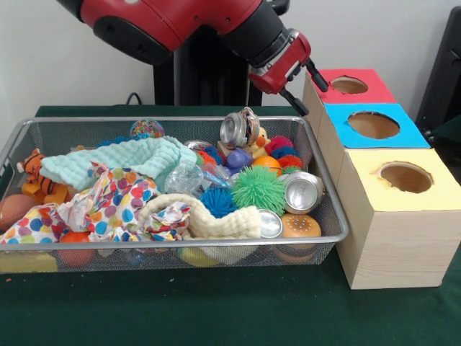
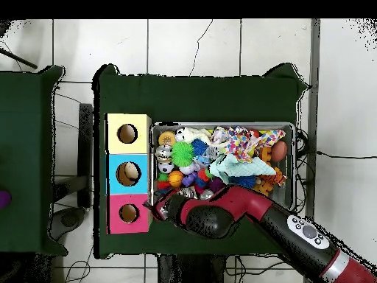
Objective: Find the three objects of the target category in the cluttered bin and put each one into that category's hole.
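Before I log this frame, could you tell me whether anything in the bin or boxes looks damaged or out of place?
The cans look crushed: one dented can stands tilted at the bin's far edge, and another lies on its side near the boxes. In the overhead view, the blue box's hole seems to hold something already. Nothing has spilled outside.

A green-covered table (image 1: pixel 216 310) carries a wire bin (image 1: pixel 328 209) beside three wooden boxes (image 1: pixel 392 238).

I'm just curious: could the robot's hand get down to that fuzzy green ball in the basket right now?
Probably yes. The green ball lies on top of the pile, uncovered, and the hand hangs above the basket's far corner with nothing between.
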